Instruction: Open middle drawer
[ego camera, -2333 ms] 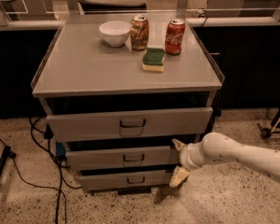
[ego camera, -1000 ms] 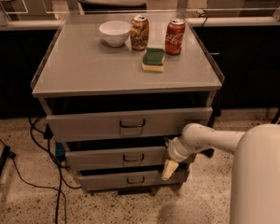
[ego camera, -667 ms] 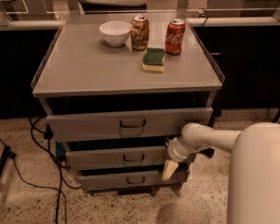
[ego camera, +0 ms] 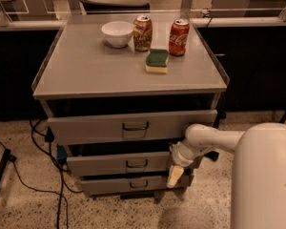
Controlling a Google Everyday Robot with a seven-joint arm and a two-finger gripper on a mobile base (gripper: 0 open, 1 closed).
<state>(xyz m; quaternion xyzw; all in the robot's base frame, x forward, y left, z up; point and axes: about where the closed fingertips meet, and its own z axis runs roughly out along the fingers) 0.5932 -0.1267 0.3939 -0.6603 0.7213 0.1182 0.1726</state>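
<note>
The middle drawer (ego camera: 109, 164) is the medium grey front of three in a metal cabinet, with a small dark wire handle (ego camera: 136, 164) at its centre. It stands a little out from the cabinet, as do the other two drawers. My gripper (ego camera: 175, 171) is at the right end of this drawer's front, well to the right of the handle and pointing down across the drawer's lower edge. My white arm (ego camera: 214, 140) reaches in from the right.
The tall top drawer (ego camera: 128, 126) is above and the narrow bottom drawer (ego camera: 133, 183) below. On the cabinet top stand a white bowl (ego camera: 117, 33), two cans (ego camera: 143, 32) (ego camera: 179, 36) and a sponge (ego camera: 157, 61). Cables (ego camera: 43, 175) lie on the floor at left. My white body (ego camera: 264, 175) fills the lower right.
My gripper has moved a little down and sideways, staying at the right end of the middle drawer's front. In the last second it has moved a little.
</note>
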